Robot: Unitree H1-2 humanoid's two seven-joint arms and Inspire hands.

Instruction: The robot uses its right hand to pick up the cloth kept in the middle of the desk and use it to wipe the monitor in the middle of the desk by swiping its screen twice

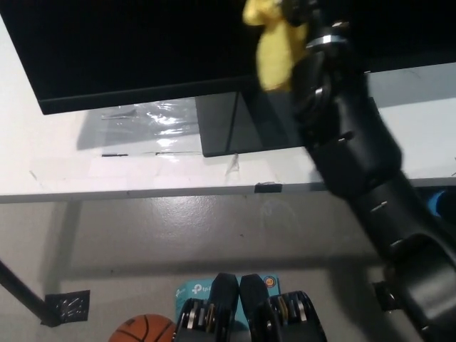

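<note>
White desk (64, 167) spans the frame, big black monitor (128, 50) across the top, its stand (235, 125) on the desk middle. Black right arm (356, 164) reaches diagonally from bottom right up over the screen. Right hand (303, 11) at top edge, mostly cropped, looks clenched on the yellow cloth (274, 46), which hangs against the lower screen, above the stand. Clear plastic sheet (153, 114) left of stand. Basketball (146, 329) on floor, bottom left. Left hand out of frame.
</note>
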